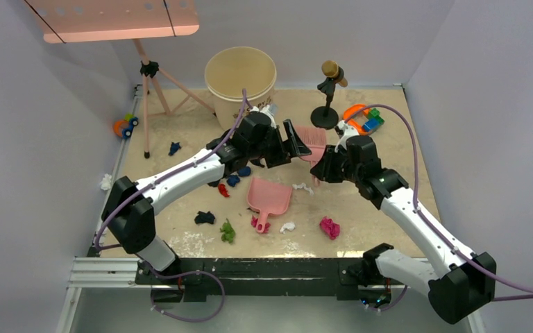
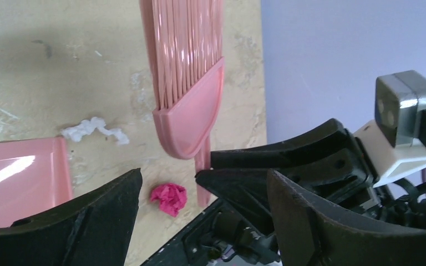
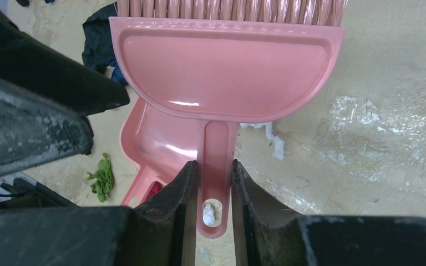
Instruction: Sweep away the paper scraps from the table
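Observation:
My right gripper [image 3: 215, 194] is shut on the handle of a pink hand brush [image 3: 224, 66] and holds it over the table [image 1: 388, 156], bristles pointing away. In the top view the right gripper [image 1: 321, 168] is mid-table, with the brush [image 1: 311, 139] just beyond it. My left gripper [image 1: 293, 144] is open and empty right beside the brush [image 2: 188, 83]. A pink dustpan [image 1: 271, 196] lies near the middle. Paper scraps lie around it: magenta [image 1: 330, 227], white [image 1: 288, 227], green [image 1: 227, 232], black [image 1: 205, 217], red [image 1: 223, 190], dark blue [image 1: 174, 148].
A beige bucket [image 1: 240, 73] stands at the back, a tripod [image 1: 151, 76] at back left and a small figure on a black stand [image 1: 328, 94] at back right. Plastic toy blocks [image 1: 366, 119] lie by the stand. A white wad [image 1: 105, 182] lies beyond the left edge.

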